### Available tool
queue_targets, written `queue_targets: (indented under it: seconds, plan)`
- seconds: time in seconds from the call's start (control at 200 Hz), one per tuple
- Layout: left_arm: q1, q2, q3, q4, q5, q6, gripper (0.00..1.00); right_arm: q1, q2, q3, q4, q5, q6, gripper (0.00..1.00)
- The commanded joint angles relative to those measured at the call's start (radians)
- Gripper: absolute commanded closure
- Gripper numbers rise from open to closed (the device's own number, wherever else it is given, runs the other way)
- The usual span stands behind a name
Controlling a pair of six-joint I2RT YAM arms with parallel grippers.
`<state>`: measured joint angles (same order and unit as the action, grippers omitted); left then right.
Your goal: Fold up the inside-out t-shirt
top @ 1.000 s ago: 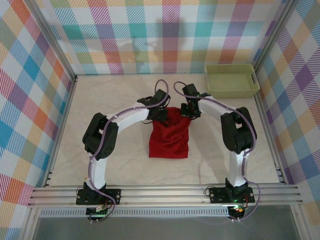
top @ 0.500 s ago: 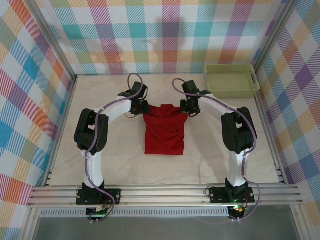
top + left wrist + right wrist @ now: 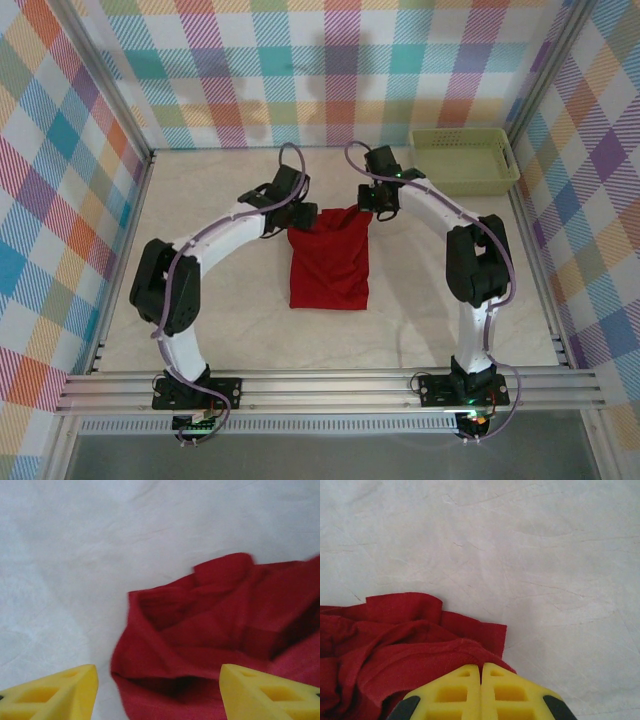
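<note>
Looking down from the top camera at the inside-out t-shirt [image 3: 328, 265] lying around the middle of the table [image 3: 250, 325], deep red and bunched into a rough rectangle, its 6 o'clock edge lying flat and straight. Seeing its 1 o'clock corner getting tugged up toward the right gripper [image 3: 373, 208]. Checking the right wrist view: yellow fingers [image 3: 455, 692] pressing tight together, pinching a fold of the red cloth running in right under the tips. Also seeing crumpled shirt spreading off toward 9 o'clock there, and bare table toward 12 and 3. Finding the left gripper [image 3: 302, 218] hanging at the shirt's 11 o'clock corner. Going by the left wrist view, seeing its yellow fingers [image 3: 55, 692] standing wide apart and gripping nothing, with a rumpled corner of the shirt lying between and beyond them, mostly toward 1 o'clock. Also spotting a pale green basket [image 3: 465, 160] sitting well apart, up at the table's 2 o'clock corner.
</note>
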<state>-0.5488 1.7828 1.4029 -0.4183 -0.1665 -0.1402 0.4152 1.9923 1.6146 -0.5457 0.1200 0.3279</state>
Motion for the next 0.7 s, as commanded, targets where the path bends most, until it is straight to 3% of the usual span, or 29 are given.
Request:
queue_targets:
  seconds: [0.0,0.12,0.4,0.695]
  plan:
    - [-0.013,-0.041,-0.044,0.044,0.030,0.119,0.30,-0.008,0.031,0.033,-0.026,-0.013,-0.012,0.97]
    - [-0.016,0.030,0.005,-0.006,0.109,0.158,0.30,-0.007,0.032,0.034,-0.024,-0.010,-0.013,0.97]
    - [-0.014,0.159,0.102,-0.051,0.098,0.173,0.40,-0.010,0.039,0.040,-0.024,-0.006,-0.014,0.97]
    - [0.031,0.235,0.201,-0.041,0.051,0.087,0.80,-0.012,0.048,0.046,-0.028,-0.001,-0.022,0.98]
